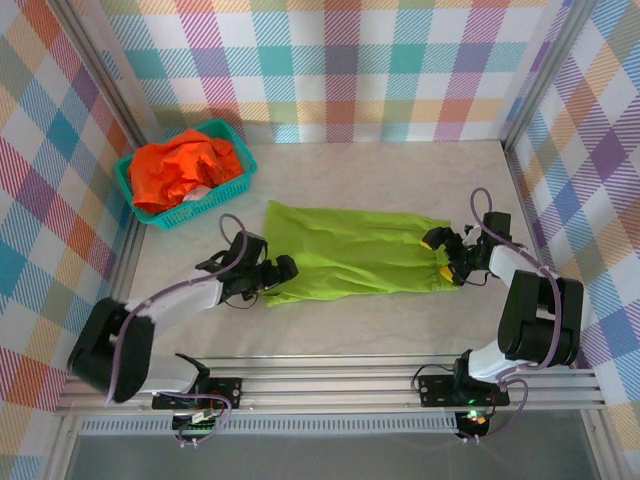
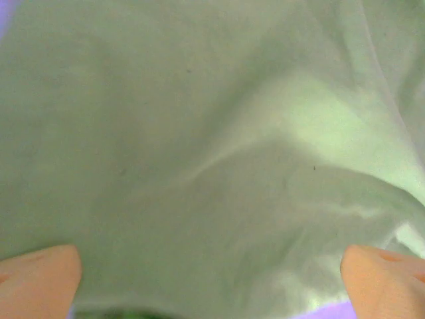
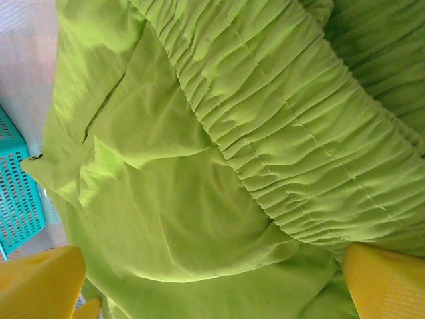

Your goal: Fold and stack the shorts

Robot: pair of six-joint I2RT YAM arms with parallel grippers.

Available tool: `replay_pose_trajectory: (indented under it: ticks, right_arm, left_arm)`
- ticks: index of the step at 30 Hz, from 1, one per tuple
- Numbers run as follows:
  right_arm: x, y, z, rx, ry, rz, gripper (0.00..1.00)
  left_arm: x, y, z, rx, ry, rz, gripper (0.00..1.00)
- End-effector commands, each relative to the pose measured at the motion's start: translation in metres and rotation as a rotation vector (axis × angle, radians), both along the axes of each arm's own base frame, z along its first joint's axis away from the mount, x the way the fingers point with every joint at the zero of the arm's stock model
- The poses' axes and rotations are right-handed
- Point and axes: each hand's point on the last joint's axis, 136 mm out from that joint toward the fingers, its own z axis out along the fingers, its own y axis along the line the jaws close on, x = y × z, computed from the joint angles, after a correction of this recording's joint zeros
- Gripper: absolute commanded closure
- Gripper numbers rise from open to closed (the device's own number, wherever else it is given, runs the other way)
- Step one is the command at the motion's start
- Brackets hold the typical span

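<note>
The lime green shorts (image 1: 350, 250) lie spread flat across the middle of the table (image 1: 400, 170), legs toward the left edge, gathered waistband (image 3: 299, 133) toward the right; the orange shorts (image 1: 180, 170) sit heaped in the teal basket (image 1: 235, 140) at the far left corner, with a scrap of white showing beneath them that is too small to name.

The left gripper (image 1: 275, 272) hangs over the near left corner of the green cloth, its fingers (image 2: 40, 279) spread wide with fabric between them and nothing pinched; the right gripper (image 1: 440, 255) sits at the waistband end, its yellow fingers (image 3: 40, 279) likewise released and straddling the elastic — neither holds anything.

The step in hand looks to be taking hold of the two ends for a first fold. To do it well, each gripper should probably come down until one finger slips under the edge, so that both layers are caught and not the top one alone; the right should bite the thick elastic squarely, not the thin cloth below it; both ought to close together and lift evenly — otherwise the soft fabric may sag in the middle and crease; the far edge makes a good line to lay the fold against.
</note>
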Motion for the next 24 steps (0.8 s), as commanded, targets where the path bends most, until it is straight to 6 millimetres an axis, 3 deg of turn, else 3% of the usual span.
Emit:
replay_pose_trajectory:
  ticks: [1, 3, 6, 11, 16, 24]
  right_arm:
    - [-0.023, 0.003, -0.024, 0.004, 0.098, 0.001, 0.00]
    - [-0.021, 0.005, -0.020, 0.013, 0.089, 0.005, 0.00]
    - [-0.019, 0.009, -0.015, 0.021, 0.079, 0.009, 0.00]
    - [-0.019, 0.010, -0.011, 0.021, 0.069, 0.009, 0.00]
    - [-0.020, 0.011, -0.012, 0.020, 0.070, 0.012, 0.00]
    - [-0.022, 0.011, -0.012, 0.019, 0.071, 0.015, 0.00]
  left_arm:
    - [-0.017, 0.017, 0.028, 0.048, 0.000, -0.008, 0.00]
    - [-0.027, 0.015, 0.036, 0.014, 0.006, -0.011, 0.00]
    - [-0.047, 0.024, 0.026, 0.021, 0.067, 0.023, 0.02]
    - [-0.073, 0.035, -0.001, -0.009, 0.139, 0.097, 0.19]
    - [-0.073, 0.022, -0.013, -0.081, 0.155, 0.087, 0.39]
    - [-0.058, 0.009, -0.019, -0.105, 0.139, 0.050, 0.49]
